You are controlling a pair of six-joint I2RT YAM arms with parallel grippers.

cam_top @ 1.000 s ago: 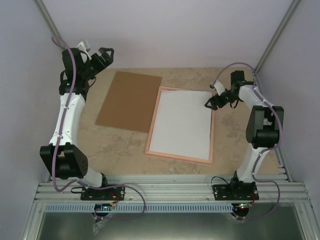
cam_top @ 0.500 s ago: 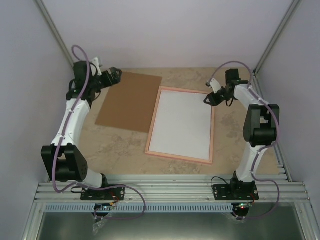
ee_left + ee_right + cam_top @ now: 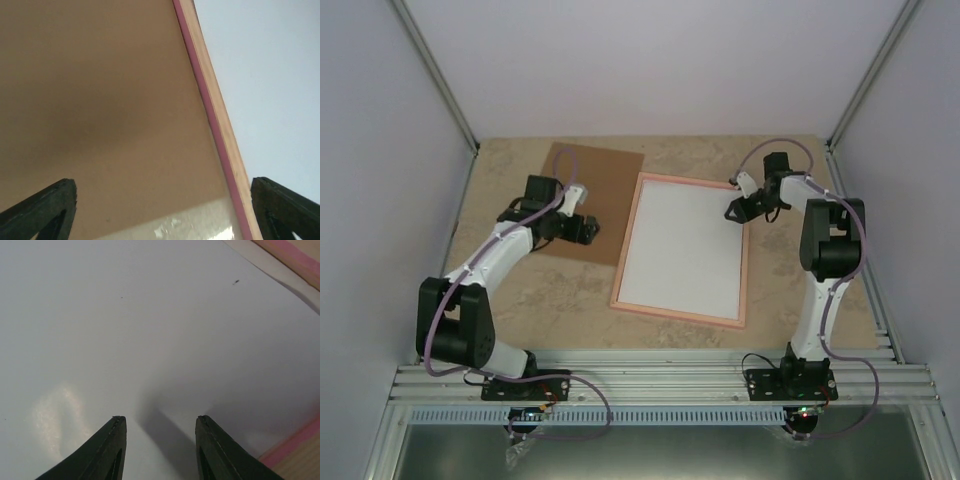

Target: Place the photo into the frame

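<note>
The pink frame (image 3: pixel 625 250) lies flat mid-table, filled by a white sheet (image 3: pixel 680 245). No red-orange print shows in any view; I cannot tell whether the white sheet is the photo face down. My left gripper (image 3: pixel 588 230) is open and empty, low over the right edge of the brown backing board (image 3: pixel 605 185). In the left wrist view the gripper (image 3: pixel 162 210) looks down on the board (image 3: pixel 100 100) beside the frame's left rail (image 3: pixel 220 130). My right gripper (image 3: pixel 732 212) is open and empty over the sheet (image 3: pixel 125 315) near the frame's far right corner (image 3: pixel 295 252).
The brown backing board lies left of the frame, its right edge against the frame's left rail. Marbled tabletop (image 3: pixel 560 300) surrounds both. Grey walls close in the back and sides, and a metal rail (image 3: pixel 660 375) runs along the near edge.
My left arm has swung down from the raised back-left corner to low over the backing board's right part. My right gripper lowered toward the sheet near the frame's far right corner.
</note>
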